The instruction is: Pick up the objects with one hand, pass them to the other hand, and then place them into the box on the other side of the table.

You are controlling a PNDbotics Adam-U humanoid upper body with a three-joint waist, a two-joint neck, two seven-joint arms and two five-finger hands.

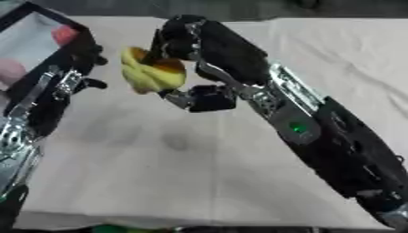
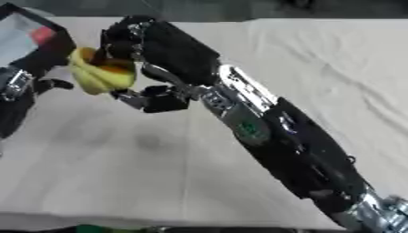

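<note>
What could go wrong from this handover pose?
1. The yellow object is held above the table cloth by the right hand; releasing early would likely drop it.
2. The left hand sits close beside the box, so the reach may bump its wall.

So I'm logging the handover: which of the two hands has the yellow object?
The right hand, its fingers curled round the yellow object above the table; the left hand beside it holds nothing.
</note>
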